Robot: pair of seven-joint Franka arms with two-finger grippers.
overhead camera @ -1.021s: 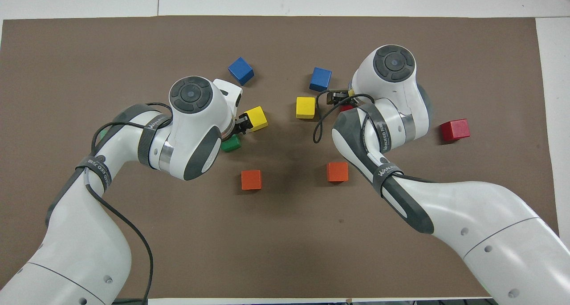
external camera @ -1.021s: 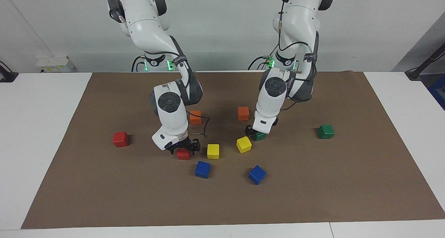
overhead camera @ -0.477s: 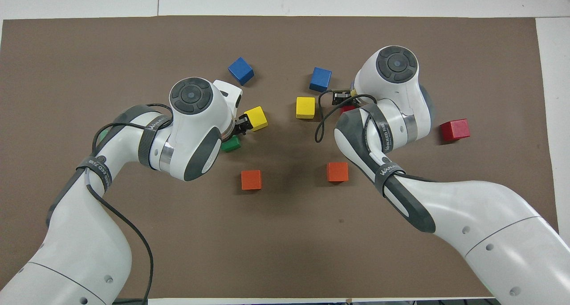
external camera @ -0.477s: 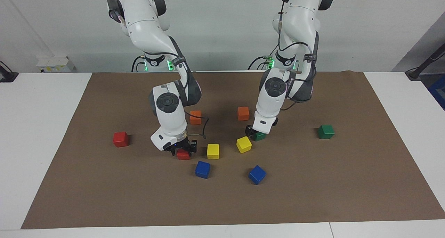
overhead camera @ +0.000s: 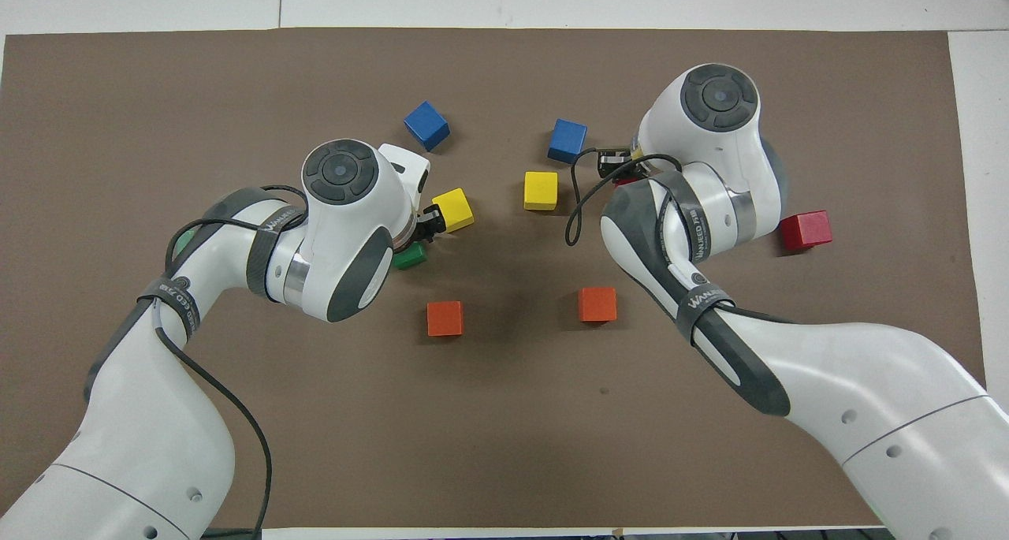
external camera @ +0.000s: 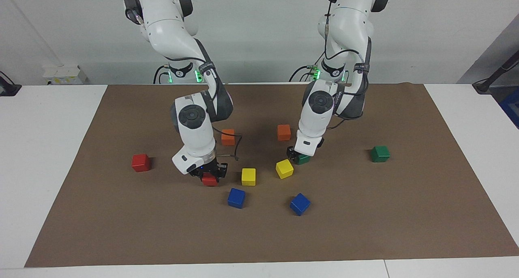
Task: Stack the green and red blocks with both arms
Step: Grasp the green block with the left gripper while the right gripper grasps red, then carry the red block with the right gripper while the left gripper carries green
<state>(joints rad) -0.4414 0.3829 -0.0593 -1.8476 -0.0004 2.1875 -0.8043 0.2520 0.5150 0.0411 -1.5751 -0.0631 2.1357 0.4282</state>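
In the centre of the frame, the right pincer (external camera: 209,175) grips a red block (external camera: 210,181), beside a yellow cube (external camera: 248,176). Right of centre, the left pincer (external camera: 295,156) is closing on a green block (external camera: 302,159). Another red block (external camera: 140,162) sits mid-left on the counter (external camera: 365,229), another green block (external camera: 380,154) mid-right.
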